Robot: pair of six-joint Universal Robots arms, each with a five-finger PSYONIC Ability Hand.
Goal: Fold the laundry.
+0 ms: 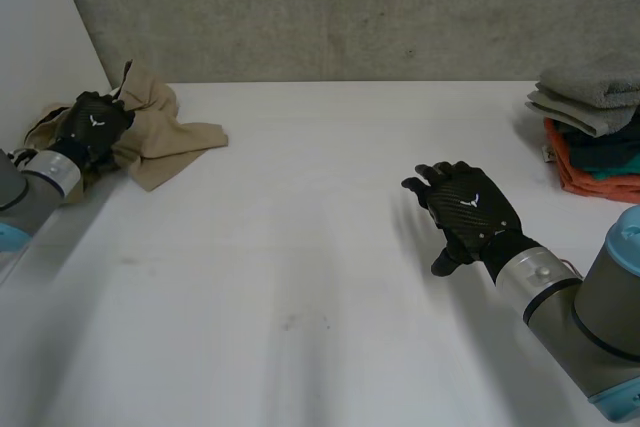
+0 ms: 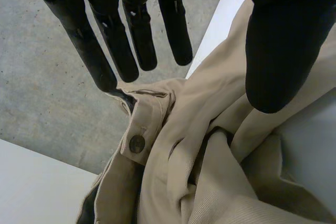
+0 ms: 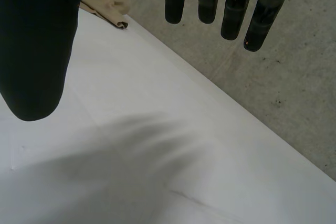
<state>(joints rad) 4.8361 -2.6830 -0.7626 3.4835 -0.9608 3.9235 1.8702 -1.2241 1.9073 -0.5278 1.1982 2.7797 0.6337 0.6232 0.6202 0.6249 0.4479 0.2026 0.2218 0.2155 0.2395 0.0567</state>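
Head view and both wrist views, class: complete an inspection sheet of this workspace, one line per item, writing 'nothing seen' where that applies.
Surface: white table, a few faint marks on it.
Job's things: crumpled beige garment with a button at the far left corner; folded stack at the right edge, grey piece on top, orange piece at the bottom.
Clutter: nothing seen.
Hands: left hand open, fingers straight over the beige garment; right hand open above the table, holding nothing.
Cables: nothing seen.
Surroundings: grey concrete wall behind the table; white panel at the left.
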